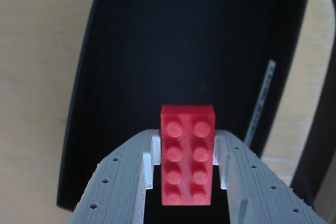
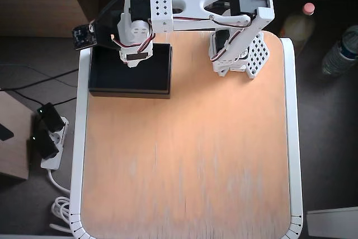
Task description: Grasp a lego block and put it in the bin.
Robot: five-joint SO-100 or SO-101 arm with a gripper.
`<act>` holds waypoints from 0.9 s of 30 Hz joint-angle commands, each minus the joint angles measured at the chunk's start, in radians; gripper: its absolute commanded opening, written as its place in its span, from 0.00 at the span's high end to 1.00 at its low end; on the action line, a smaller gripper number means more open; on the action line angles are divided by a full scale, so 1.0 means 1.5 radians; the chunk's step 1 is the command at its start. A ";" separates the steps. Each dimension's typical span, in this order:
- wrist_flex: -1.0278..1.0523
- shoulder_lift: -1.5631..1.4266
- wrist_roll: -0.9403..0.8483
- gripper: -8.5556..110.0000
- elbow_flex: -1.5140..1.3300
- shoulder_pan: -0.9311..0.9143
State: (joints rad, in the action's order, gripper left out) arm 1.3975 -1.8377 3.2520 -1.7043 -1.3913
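**Ana:** Nearest the wrist camera are the two pale printed fingers (image 1: 237, 182) of the gripper (image 1: 187, 174), and they are closed narrowly on the lego block (image 1: 187, 153), one finger against each long side.

**Ben:** Start big for me, though. What is the widest thing in sight?

**Ana:** From overhead, the wooden table (image 2: 190, 155) with its white edge. Next in size is the white arm (image 2: 210, 1), reaching from its base toward the upper left of that view. Then the bin (image 2: 109, 74), a shallow black tray at the table's upper left corner. Smallest is the red brick, which I cannot see from above because the wrist hides it.

**Ben:** So where does the brick sit relative to the bin?

**Ana:** Directly over it, as far as I can judge. In the wrist view the bin (image 1: 157, 51) fills the background behind the brick, with bare table only at the far sides. The brick's long axis runs along the fingers, studs facing the camera, and its far end pokes out past the fingertips.

**Ben:** Then the carry looks finished?

**Ana:** I would say so. What remains is to spread the fingers so it drops straight down. The brick is far smaller than the tray, so it should land inside.
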 commanded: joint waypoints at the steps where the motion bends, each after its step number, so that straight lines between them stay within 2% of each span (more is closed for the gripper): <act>1: -0.088 -0.051 -0.007 0.92 -0.032 -0.012; 8: -0.163 -0.046 -0.025 0.92 -0.062 -0.011; 20: -0.174 -0.025 -0.022 0.92 -0.072 -0.009; 27: -0.211 -0.024 -0.015 0.88 -0.109 -0.007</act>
State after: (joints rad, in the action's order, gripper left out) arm 1.1183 -1.8392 3.2152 -1.8776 -1.3913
